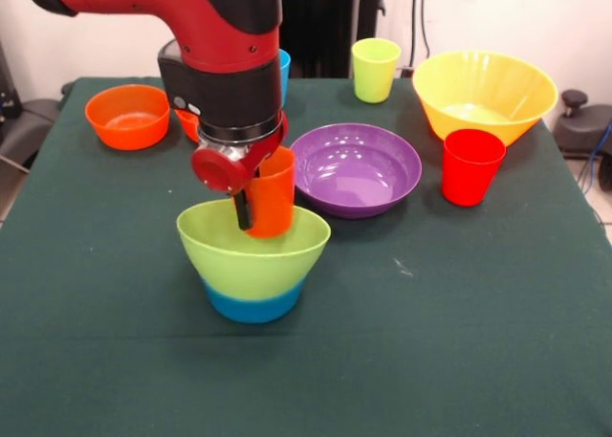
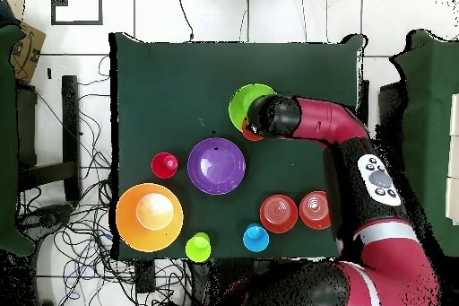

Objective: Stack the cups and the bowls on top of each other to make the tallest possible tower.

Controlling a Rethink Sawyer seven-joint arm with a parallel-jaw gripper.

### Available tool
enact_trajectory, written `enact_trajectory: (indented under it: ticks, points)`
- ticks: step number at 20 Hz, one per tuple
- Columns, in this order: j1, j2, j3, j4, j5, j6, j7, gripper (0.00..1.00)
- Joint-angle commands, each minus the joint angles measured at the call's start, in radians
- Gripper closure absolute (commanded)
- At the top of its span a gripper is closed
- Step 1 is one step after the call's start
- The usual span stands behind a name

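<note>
My gripper (image 1: pixel 260 207) is shut on the orange cup (image 1: pixel 274 193) and holds it in the mouth of the lime green bowl (image 1: pixel 251 255), the cup's lower end below the rim. The green bowl sits on the small blue bowl (image 1: pixel 251 305) near the table's front; together they form the tower. In the overhead view the arm covers the gripper, and the green bowl (image 2: pixel 240 103) shows beside it. Standing apart are the purple bowl (image 1: pixel 356 169), the yellow bowl (image 1: pixel 483 95), the red cup (image 1: pixel 470 166) and the yellow-green cup (image 1: pixel 375 69).
One small orange bowl (image 1: pixel 127 117) stands at the back left. The second orange bowl (image 1: pixel 188 123) and the light blue cup (image 1: pixel 283 69) are mostly hidden behind the arm. The overhead view shows both orange bowls (image 2: pixel 279 214) (image 2: pixel 315 210) and the blue cup (image 2: pixel 255 238) near the robot's base.
</note>
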State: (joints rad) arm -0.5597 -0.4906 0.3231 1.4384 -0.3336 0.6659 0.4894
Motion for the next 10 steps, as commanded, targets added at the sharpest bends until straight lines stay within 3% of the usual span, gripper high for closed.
enact_trajectory:
  ticks: [1, 10]
  points:
    - [0.020, 0.035, 0.047, -0.030, -0.037, -0.048, 0.093, 1.00]
    - [0.019, 0.048, 0.050, -0.047, -0.046, -0.074, 0.075, 1.00]
